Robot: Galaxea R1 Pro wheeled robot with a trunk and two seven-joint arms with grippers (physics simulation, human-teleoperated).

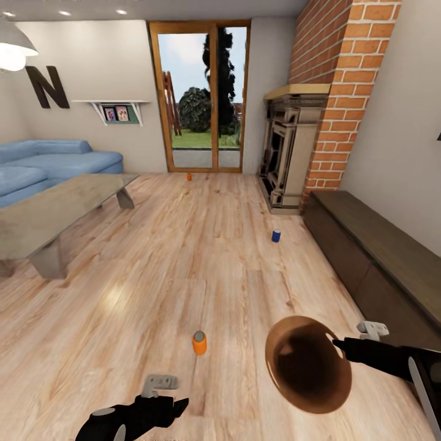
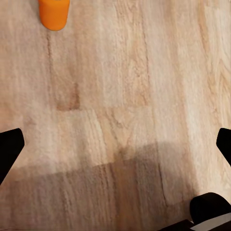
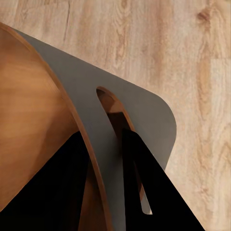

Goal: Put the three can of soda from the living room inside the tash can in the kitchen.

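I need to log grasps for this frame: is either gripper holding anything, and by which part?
The right gripper holds the bin by its rim, fingers straddling the wall. The left gripper is open, holding nothing.

Floor (image 1: 202,257): light wood planks, glossy.
Sofa (image 1: 49,162): blue, against the left wall.
Coffee table (image 1: 55,211): grey top, just before the sofa.
Glass door (image 1: 202,98): wood-framed, garden beyond.
Chimney (image 1: 343,73): red brick, stone fireplace (image 1: 288,153) at its foot.
Sideboard (image 1: 380,257): dark, low, along the right wall.
Shelf (image 1: 116,110): white, holding pictures, letter N (image 1: 46,86) beside.
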